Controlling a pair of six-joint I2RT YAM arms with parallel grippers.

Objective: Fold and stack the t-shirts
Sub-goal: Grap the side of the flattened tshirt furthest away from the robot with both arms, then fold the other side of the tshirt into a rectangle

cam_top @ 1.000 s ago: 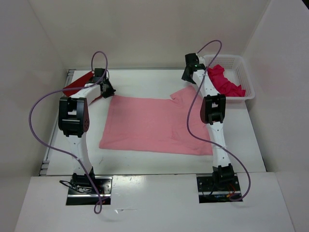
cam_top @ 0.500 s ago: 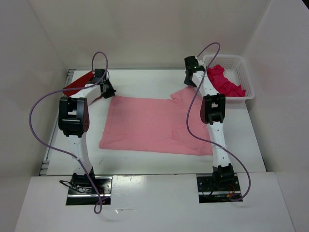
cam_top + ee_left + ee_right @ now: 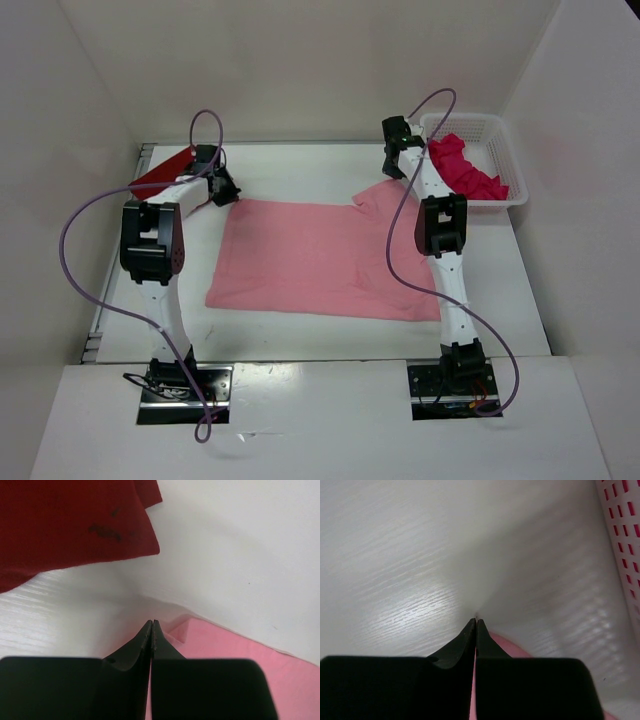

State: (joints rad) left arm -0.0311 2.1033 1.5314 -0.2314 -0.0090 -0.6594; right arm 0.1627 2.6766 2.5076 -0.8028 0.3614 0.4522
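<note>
Jaws of the left gripper [image 3: 151, 625] and right gripper [image 3: 476, 622] pinch shut on the pink shirt [image 3: 320, 255] at its far corners, so folding looks begun; next, both should lift together toward the near hem.

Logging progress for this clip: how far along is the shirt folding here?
Done: the red shirt lies flat at the far left, apparently folded. In hand: the left gripper and right gripper pinch the far corners of the pink shirt, which lies spread flat. To do: the crimson shirt sits crumpled in the basket; nothing is stacked.
</note>
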